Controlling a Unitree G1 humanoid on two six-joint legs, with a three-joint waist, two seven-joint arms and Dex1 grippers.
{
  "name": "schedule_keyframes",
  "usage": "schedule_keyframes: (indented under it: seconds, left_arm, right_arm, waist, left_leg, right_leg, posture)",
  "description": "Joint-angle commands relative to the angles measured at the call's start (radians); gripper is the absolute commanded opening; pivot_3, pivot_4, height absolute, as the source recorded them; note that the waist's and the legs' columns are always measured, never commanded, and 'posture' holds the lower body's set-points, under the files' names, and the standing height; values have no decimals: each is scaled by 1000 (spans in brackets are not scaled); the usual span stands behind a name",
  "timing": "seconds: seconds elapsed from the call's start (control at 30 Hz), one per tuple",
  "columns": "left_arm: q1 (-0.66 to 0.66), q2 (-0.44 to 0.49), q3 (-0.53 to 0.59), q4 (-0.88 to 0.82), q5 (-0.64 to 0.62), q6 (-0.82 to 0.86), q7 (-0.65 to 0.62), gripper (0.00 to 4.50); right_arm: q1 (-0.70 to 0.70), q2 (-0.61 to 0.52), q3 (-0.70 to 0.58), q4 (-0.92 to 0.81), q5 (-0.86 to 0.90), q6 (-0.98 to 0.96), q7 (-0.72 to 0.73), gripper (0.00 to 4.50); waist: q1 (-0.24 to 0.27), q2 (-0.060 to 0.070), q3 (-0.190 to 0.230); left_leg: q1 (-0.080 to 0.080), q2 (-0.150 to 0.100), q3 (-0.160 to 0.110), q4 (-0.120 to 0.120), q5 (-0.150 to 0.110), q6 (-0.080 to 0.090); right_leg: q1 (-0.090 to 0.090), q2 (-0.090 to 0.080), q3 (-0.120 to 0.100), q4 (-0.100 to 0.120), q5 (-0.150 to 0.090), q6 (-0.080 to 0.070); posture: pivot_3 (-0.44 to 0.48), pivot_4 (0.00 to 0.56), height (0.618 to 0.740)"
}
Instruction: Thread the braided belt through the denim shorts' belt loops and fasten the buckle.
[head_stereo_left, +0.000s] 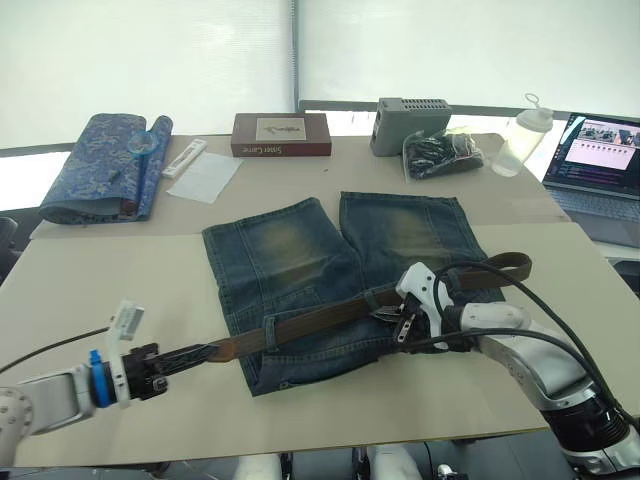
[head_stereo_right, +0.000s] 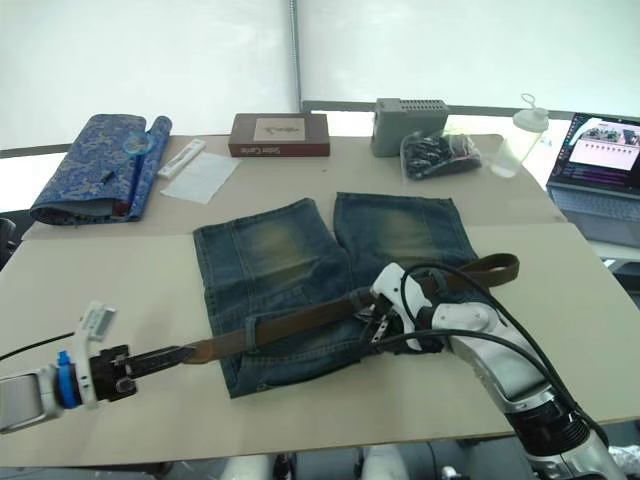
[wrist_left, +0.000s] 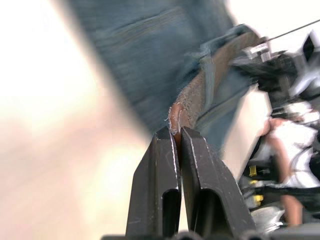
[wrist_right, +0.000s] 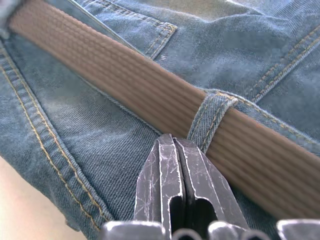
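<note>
Left claw (wrist_left: 176, 137) clamping braided belt (head_stereo_left: 320, 318) tip

faded denim shorts (head_stereo_left: 330, 270), ribbed woven belt (wrist_right: 150, 90), scratched matt black tool (wrist_right: 176, 150)

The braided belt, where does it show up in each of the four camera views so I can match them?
Left eye: braided belt runs diagonally across the waistband.
Right eye: same diagonal.
Left wrist: its tip sits pinched between the left gripper fingers.
Right wrist: it passes under a belt loop.
Shared landmark: the denim shorts.
</note>
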Motion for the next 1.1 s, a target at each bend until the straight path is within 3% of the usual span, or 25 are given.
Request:
schedule_keyframes:
  seconds: [0.03,0.27,0.53,0.83,1.1]
  left_arm:
    - [-12,46,30,106,113,-53,-100,0]
    - [-9,103,39,232,254,-96,-253,0]
    - [7,220,26,490,459,-210,-424,0]
    - [-256,305,-95,835,710,-383,-452,0]
    - [-460,293,-205,1046,908,-578,-409,0]
  right_arm:
    - [49,-20,28,30,-47,12,5,42]
    - [76,-16,16,30,-54,26,-10,42]
    - [67,-1,23,53,-65,32,-23,42]
    - [43,29,21,90,-82,37,-59,42]
    - [44,30,6,110,-100,23,-74,42]
  waist:
    - [0,0,0]
    - [-1,-4,-2]
    - [0,-9,-6]
    - [-2,-12,-7]
    - [-1,-13,-8]
  left_leg:
    - [0,1,0,0,0,0]
    - [-2,1,0,-6,0,0]
    - [0,1,0,-12,-2,-3]
    - [1,2,0,-12,-1,-4]
    - [3,1,1,-13,-1,-4]
  right_leg:
    - [0,-2,-3,-2,0,0]
    - [0,-3,-9,-10,0,0]
    - [-1,-5,-10,-11,0,0]
    - [-1,-10,-16,-12,0,0]
    - [0,-18,-28,-11,0,0]
  posture:
    - [0,150,709]
    - [0,150,709]
    - [0,150,709]
    - [0,150,709]
    - [0,150,709]
